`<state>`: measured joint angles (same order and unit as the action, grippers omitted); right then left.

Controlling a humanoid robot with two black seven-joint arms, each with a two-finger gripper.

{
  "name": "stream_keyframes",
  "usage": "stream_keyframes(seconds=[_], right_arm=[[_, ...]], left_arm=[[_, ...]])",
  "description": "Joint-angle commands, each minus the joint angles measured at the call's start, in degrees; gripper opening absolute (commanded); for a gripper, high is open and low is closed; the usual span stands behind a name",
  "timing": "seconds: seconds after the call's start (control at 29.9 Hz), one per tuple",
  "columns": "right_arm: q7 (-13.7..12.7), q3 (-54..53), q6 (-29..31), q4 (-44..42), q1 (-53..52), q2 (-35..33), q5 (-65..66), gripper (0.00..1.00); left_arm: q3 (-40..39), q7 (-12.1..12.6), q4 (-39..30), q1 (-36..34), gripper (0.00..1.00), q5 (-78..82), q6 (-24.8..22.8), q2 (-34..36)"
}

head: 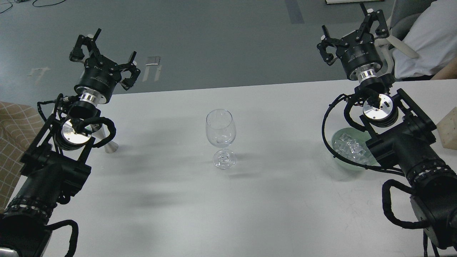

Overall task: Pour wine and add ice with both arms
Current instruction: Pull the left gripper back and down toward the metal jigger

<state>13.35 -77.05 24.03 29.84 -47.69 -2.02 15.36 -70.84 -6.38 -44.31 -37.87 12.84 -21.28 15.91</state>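
Wine glass point(220, 137), one only, stands upright at the middle of the white bench point(271, 210), well apart from both arms. Its bowl looks nearly empty: faint glints low in the bowl may be a trace of the wine or mere reflection, and the view does not settle which. No cube can be made out inside it.

Ice point(351, 147), a heap of clear cubes too crowded to count, lies in one pale green bowl point(338, 160) at the right side of the bench, partly hidden behind the right arm's point(403, 150) elbow and cable loop. One small silvery flared vessel point(109, 142), perhaps the pourer, stands at the left side of the bench, just beside the left arm point(53, 167) and partly hidden by it; its contents cannot be seen.

Left gripper point(109, 59) is raised above the far left edge of the bench, its fingers spread apart and holding nothing. Right gripper point(351, 35) is raised beyond the far right edge, its fingers likewise spread apart and empty.

Judged from this layout, the task stands at or near its beginning: neither vessel is in hand, the glass shows no clear fill, and the ice remains in its bowl. Left to do, by this reading, are grasping the flared vessel and pouring into the glass, then carrying cubes from the bowl to the glass.

Count: two arms, one glass, one bowl, one flared vessel, many cubes.
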Motion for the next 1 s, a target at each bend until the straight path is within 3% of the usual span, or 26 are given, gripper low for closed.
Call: stream_keyframes(seconds=[0.0, 0.2, 0.53, 0.77, 0.97], right_arm=[[-0.5, 0.1, 0.1, 0.0, -0.3, -0.1, -0.1, 1.00], [-2.0, 0.1, 0.5, 0.0, -0.4, -0.9, 0.0, 1.00], [-1.8, 0.7, 0.7, 0.9, -0.1, -1.5, 0.1, 1.00], [-1.7, 0.7, 0.7, 4.0, 2.9, -1.8, 0.1, 1.00], [-1.7, 0.6, 0.4, 6.6, 5.9, -3.3, 0.1, 1.00]], left_arm=[[-0.1, -0.4, 0.0, -0.3, 0.99, 0.0, -0.3, 0.2], [0.0, -3.0, 0.1, -0.4, 0.98, 0.7, -0.5, 2.4], [0.0, -3.0, -1.9, 0.9, 0.99, 1.1, -0.5, 3.2], [0.4, -3.3, -10.1, 6.8, 0.99, 1.2, -5.5, 5.3], [-0.7, -3.0, -15.9, 11.2, 0.99, 1.0, -5.0, 9.3]])
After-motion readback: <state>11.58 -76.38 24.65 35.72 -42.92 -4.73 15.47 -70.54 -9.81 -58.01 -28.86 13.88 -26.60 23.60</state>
